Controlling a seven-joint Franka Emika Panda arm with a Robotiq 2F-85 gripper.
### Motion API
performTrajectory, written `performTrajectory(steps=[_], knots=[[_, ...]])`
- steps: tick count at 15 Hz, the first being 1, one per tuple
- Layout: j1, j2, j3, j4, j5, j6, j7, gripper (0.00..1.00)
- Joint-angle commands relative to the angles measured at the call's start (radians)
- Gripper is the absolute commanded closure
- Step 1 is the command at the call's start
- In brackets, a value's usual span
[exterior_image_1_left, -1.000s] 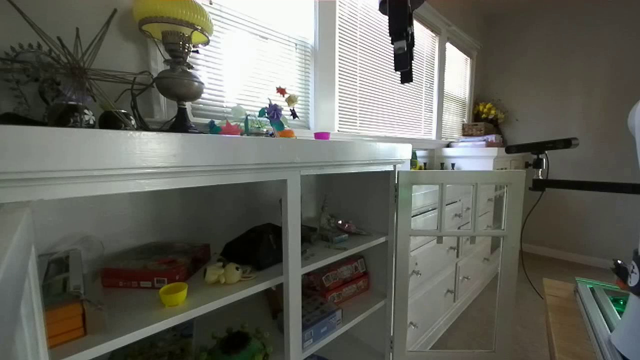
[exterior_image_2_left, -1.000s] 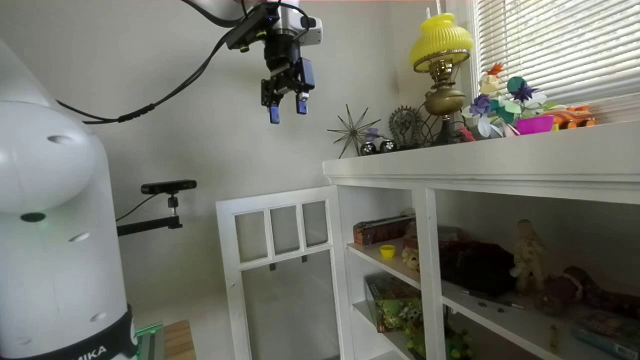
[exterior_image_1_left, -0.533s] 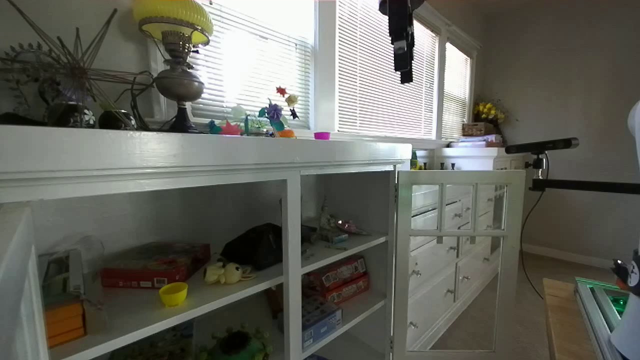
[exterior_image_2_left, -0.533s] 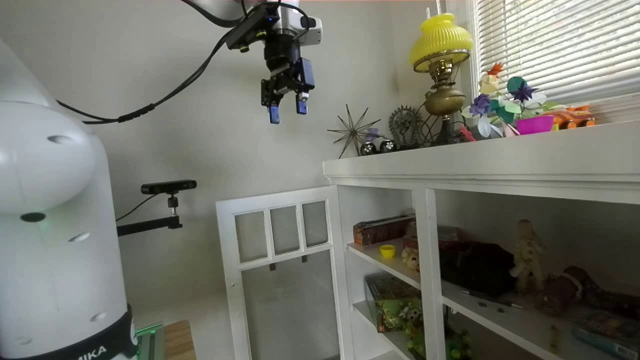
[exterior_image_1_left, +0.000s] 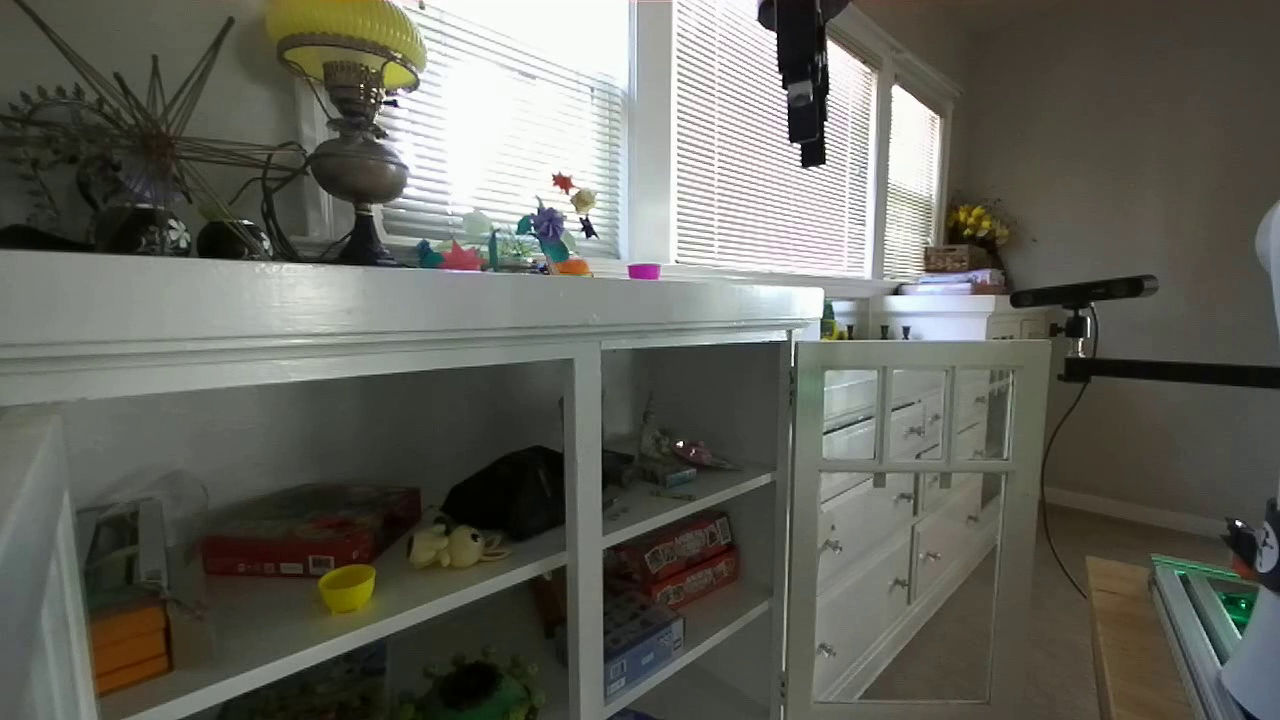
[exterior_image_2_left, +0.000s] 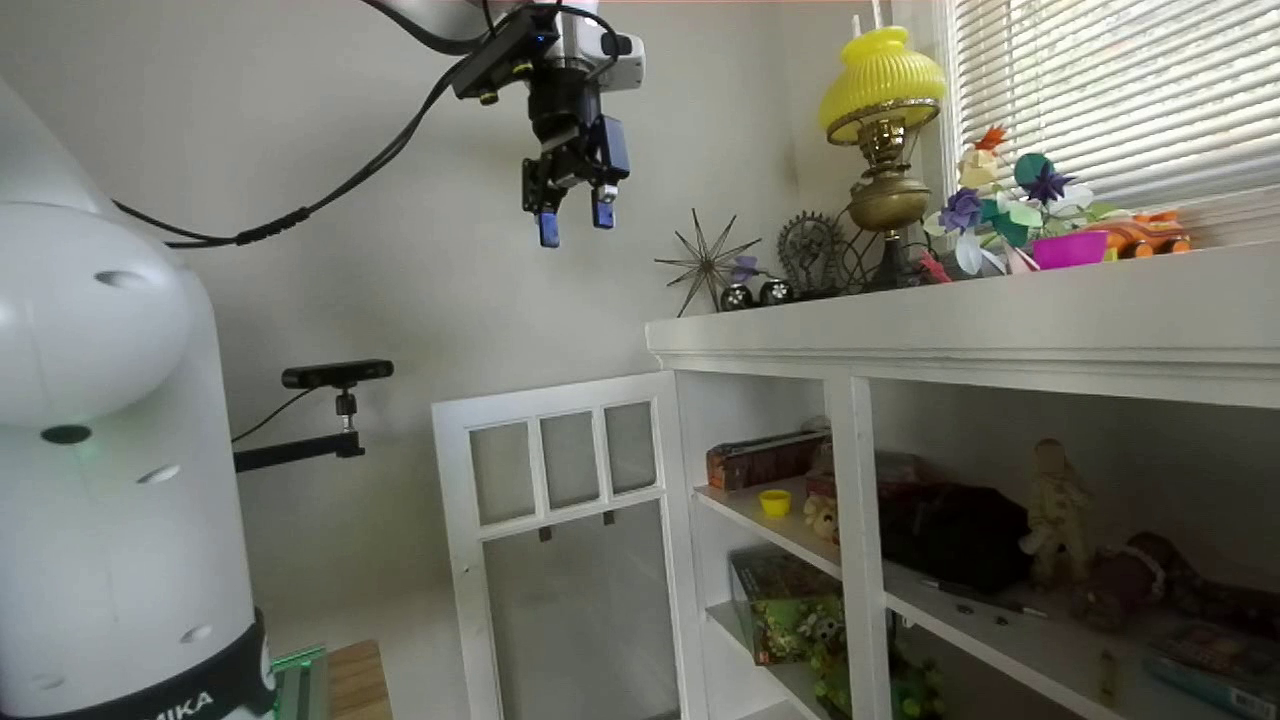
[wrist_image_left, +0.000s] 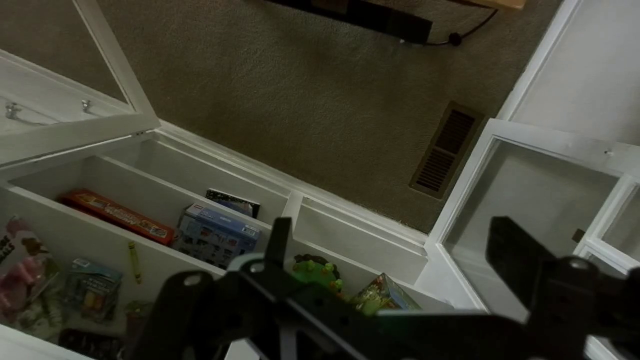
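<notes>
Two fingers of my gripper hang spread, empty, at left in an exterior view; I judge no grasp begun, and a reach would call for going right and down. Apart from me, to the right, stands the cabinet, bearing a wire star, then a lamp.

White cabinet stood open below the window
It was upright, its paned doors swung out away from the window, its shelves exposed beneath a thick top.

2 red boxes, floor vent
</notes>
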Motion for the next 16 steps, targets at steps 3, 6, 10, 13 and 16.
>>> performTrajectory(steps=[3, 6, 10, 13, 16], knots=[[-0.001, 0.001, 0.001, 0.002, 0.0, -0.002, 0.0, 0.0], [-0.001, 0.001, 0.001, 0.002, 0.0, -0.002, 0.0, 0.0], [-0.008, 0.012, 0.002, -0.023, 0.001, 0.092, 0.018, 0.0], [-0.014, 0.035, 0.011, -0.14, -0.005, 0.293, 0.047, 0.0], [-0.026, 0.088, 0.016, -0.23, -0.012, 0.438, 0.095, 0.0]])
